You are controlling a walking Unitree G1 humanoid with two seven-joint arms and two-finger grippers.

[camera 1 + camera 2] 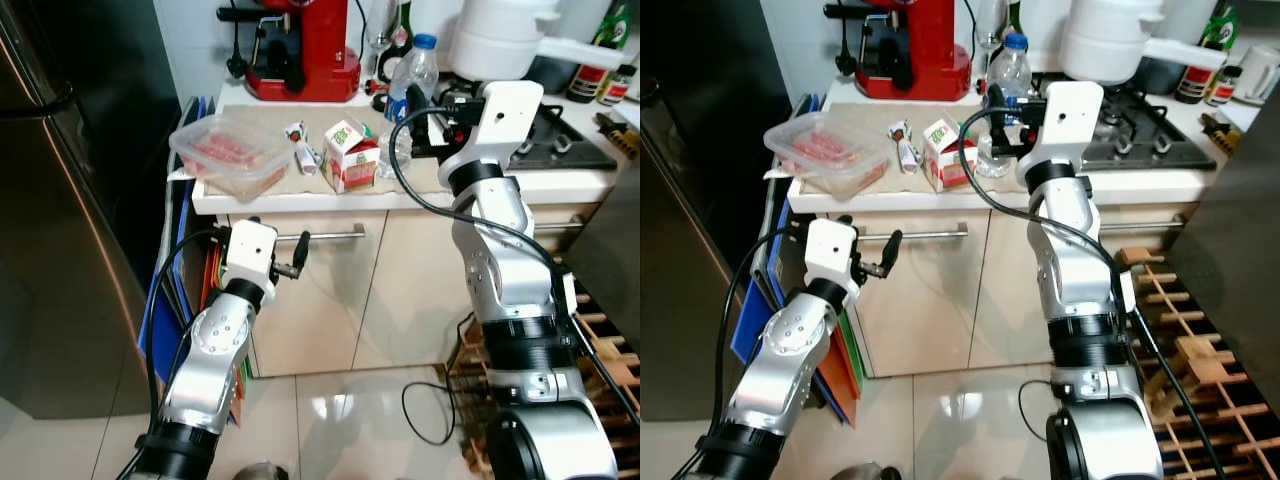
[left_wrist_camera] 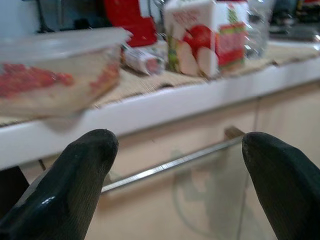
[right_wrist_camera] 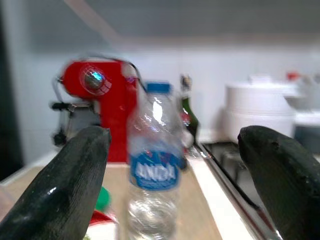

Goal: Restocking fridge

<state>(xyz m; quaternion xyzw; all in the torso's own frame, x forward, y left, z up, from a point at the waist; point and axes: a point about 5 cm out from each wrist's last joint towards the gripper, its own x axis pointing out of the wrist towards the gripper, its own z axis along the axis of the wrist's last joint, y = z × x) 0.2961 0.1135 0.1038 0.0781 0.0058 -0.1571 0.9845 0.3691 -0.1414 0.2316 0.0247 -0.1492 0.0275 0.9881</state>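
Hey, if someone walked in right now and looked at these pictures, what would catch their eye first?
Probably the raised right gripper, open and well above the counter, aimed at the clear water bottle with the blue cap. Behind the bottle stands a bright red coffee machine, the loudest colour in view. Nearer the counter's front edge sit a clear tub of red food and a small juice carton, with the left gripper open below them by the drawer handle.

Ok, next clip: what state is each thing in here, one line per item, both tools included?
Left tool: open, holds nothing, raised below the counter edge.
Right tool: open, raised above the counter, aimed at the water bottle.
Water bottle: upright, blue cap on.
Juice carton: upright, closed.
Plastic container: lid on, overhangs the counter edge.
Fridge: door shut.
Drawer: shut.
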